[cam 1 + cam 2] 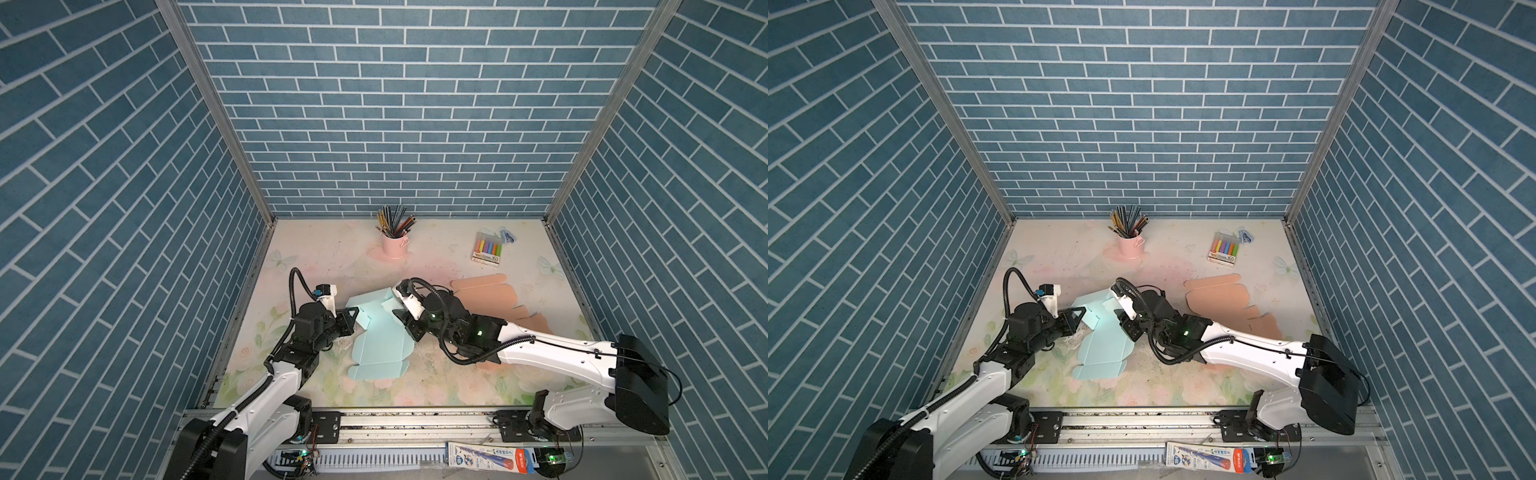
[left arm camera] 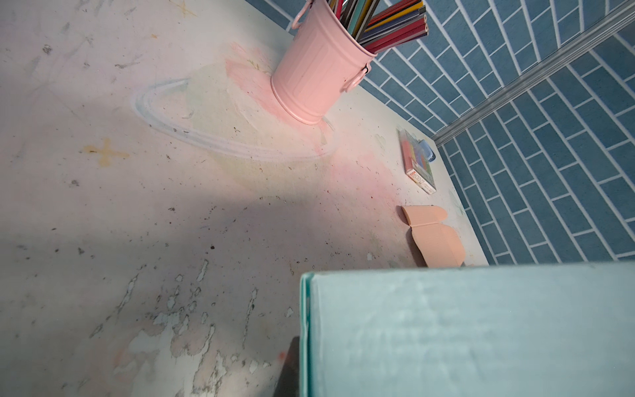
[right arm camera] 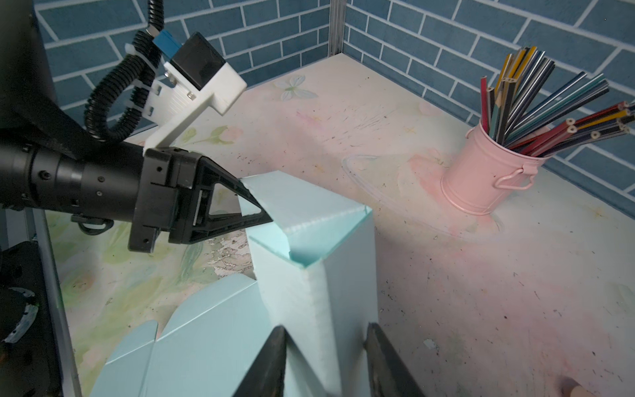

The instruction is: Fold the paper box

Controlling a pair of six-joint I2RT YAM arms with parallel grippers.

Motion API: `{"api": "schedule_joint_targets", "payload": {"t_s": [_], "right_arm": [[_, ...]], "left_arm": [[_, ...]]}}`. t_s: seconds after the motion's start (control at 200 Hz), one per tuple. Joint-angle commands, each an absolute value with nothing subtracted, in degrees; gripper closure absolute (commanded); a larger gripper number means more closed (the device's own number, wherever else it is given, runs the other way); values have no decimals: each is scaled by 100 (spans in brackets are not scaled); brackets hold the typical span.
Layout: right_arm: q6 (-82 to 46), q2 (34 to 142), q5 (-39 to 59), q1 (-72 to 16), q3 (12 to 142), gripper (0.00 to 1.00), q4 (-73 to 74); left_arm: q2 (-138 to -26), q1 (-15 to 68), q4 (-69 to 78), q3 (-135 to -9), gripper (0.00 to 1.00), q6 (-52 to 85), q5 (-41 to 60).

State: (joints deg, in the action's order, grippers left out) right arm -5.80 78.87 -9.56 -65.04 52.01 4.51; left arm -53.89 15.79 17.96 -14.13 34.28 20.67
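The light blue paper box [image 1: 380,349] [image 1: 1104,349] lies partly folded in the middle of the mat, its far end raised into walls. My left gripper [image 1: 355,312] [image 1: 1083,311] is shut on the upright far-left flap; in the right wrist view its black tips [image 3: 261,209] pinch that flap's edge. In the left wrist view the blue panel [image 2: 464,326] fills the lower right of the frame, with one dark finger [image 2: 290,364] against it. My right gripper [image 1: 401,320] [image 3: 324,347] straddles a doubled-over side wall [image 3: 323,268], with a finger on either side of it.
A pink bucket of coloured pencils [image 1: 395,245] [image 3: 481,178] stands at the back centre. A pack of chalks [image 1: 487,247] lies at the back right. A flat peach box blank [image 1: 486,297] lies right of the blue box. Brick-patterned walls enclose three sides.
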Motion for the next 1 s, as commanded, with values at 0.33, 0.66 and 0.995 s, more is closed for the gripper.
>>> {"api": "schedule_joint_targets", "payload": {"t_s": [0.33, 0.66, 0.995], "right_arm": [[-668, 8065, -774, -6567, 5297, 68, 659], [-721, 8490, -1117, -6607, 5655, 61, 269], [-687, 9192, -2156, -6867, 6340, 58, -345]], "left_arm": [[-5404, 1650, 2133, -1360, 100, 3534, 2054], [-5339, 1684, 2092, -1334, 100, 3542, 1960], [-5298, 1763, 2002, -1335, 100, 3590, 1692]]}}
